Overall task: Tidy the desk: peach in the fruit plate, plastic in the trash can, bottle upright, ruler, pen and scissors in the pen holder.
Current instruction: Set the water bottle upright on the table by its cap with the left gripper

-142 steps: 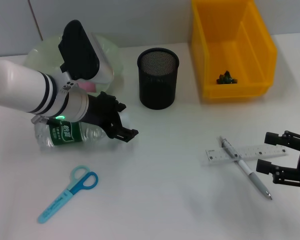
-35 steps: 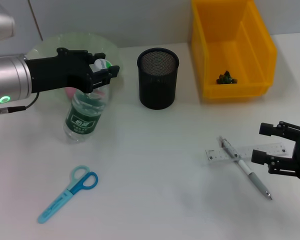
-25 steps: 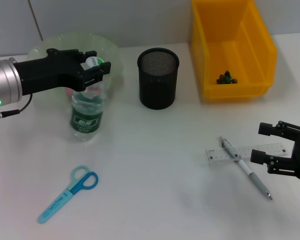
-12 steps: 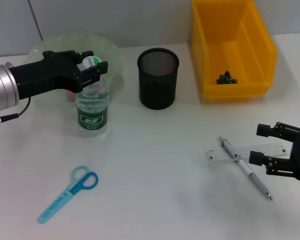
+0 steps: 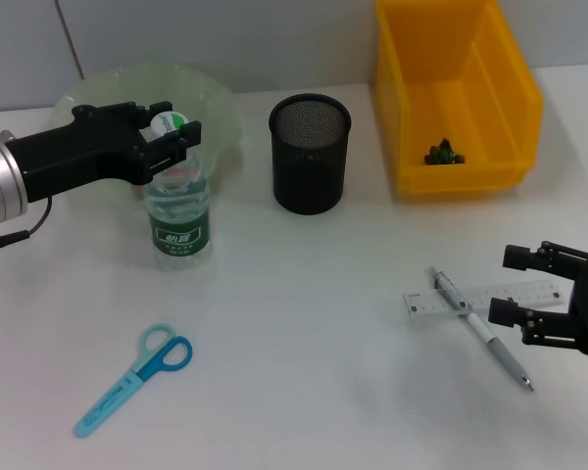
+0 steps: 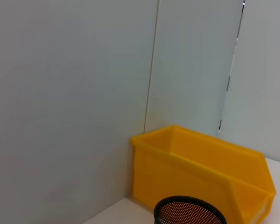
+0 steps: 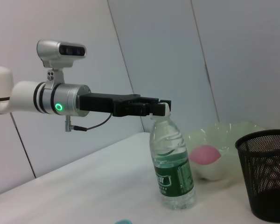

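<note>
The clear bottle (image 5: 178,211) with a green label stands upright on the table in front of the pale green fruit plate (image 5: 216,103). My left gripper (image 5: 167,137) is opening around its neck and cap. The right wrist view shows the same: the left gripper (image 7: 156,109) on the bottle (image 7: 171,168), and the pink peach (image 7: 206,155) in the plate (image 7: 224,135). The ruler (image 5: 490,297) and pen (image 5: 480,333) lie crossed at the right. My right gripper (image 5: 508,284) is open just beside the ruler's right end. The blue scissors (image 5: 132,380) lie at the front left.
The black mesh pen holder (image 5: 310,154) stands at the middle back. The yellow bin (image 5: 456,93) at the back right holds a small dark green piece (image 5: 443,153). The left wrist view shows only the bin (image 6: 200,163), the holder's rim (image 6: 189,215) and the wall.
The left gripper has lifted the bottle from lying on its side to standing upright, then shifted slightly left with it. The right gripper has edged a little toward the ruler.
</note>
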